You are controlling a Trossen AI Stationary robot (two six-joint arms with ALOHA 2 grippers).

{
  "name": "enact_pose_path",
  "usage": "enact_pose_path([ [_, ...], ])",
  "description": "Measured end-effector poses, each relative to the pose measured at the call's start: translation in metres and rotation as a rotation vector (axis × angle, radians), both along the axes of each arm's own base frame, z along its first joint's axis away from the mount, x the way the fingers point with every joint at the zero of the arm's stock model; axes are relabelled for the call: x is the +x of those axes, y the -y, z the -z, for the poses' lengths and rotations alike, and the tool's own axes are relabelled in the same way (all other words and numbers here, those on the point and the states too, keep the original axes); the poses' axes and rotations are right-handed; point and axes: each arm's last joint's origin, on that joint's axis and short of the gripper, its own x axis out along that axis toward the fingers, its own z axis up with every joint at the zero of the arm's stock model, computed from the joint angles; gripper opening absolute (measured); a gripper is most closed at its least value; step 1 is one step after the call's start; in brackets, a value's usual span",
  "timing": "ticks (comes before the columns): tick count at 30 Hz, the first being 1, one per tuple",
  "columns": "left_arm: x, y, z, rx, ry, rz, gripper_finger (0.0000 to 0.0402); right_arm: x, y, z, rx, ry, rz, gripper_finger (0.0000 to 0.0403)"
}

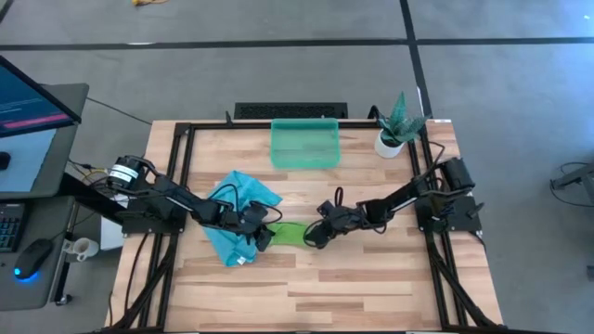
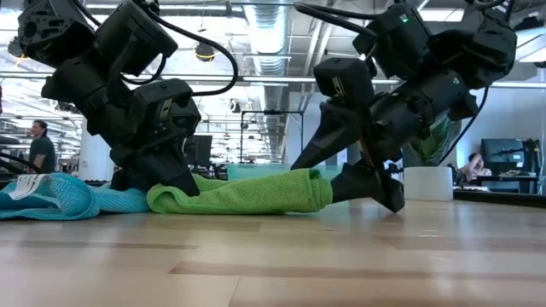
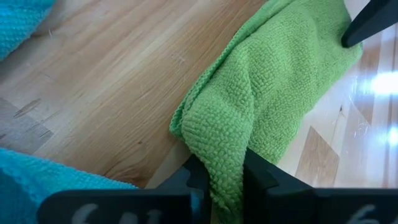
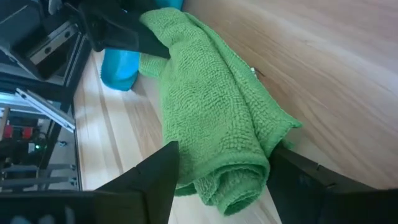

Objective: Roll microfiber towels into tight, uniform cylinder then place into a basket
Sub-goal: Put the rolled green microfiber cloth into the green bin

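Towel roll held mid-bench.
Left tool [image 3: 224, 180] pinches one end of the green towel [image 1: 290, 232]; right tool [image 4: 217, 180] straddles the other, apparently open.

premises present as a robotics lab or open industrial workspace: exposed ceiling ducts [image 2: 271, 38] and hanging lights overhead, grey floor marked with dark tape lines [image 1: 278, 42], a monitor [image 1: 28, 102], keyboard and mouse at a side desk, persons [image 2: 38, 147] seated at distant workstations.

Both grippers are sitting at the ends of the rolled green towel [image 2: 243, 192], turquoise towel [image 2: 60, 198] lying beside.
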Motion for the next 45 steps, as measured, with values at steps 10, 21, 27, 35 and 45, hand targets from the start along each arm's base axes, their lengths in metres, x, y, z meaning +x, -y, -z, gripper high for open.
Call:
enact_pose_path([
  [10,0.0,-0.001,0.0,0.03,0.005,-0.013,0.0032,-0.002,0.0,0.003,-0.01,-0.035,-0.018,0.014],
  [21,0.002,-0.001,-0.002,0.087,0.04,0.016,0.0032,-0.003,-0.001,0.003,-0.109,-0.01,-0.107,0.0017],
  [27,0.005,-0.001,-0.008,0.059,0.093,0.065,0.0032,0.001,-0.001,-0.002,-0.176,0.014,-0.168,0.0027],
  [35,0.005,-0.003,-0.023,0.066,0.161,0.089,0.0032,0.001,0.002,-0.015,-0.233,0.049,-0.195,0.0017],
  [45,0.013,-0.026,-0.044,0.165,0.215,0.075,0.0032,-0.006,0.027,-0.057,-0.38,0.104,-0.167,0.0017],
])
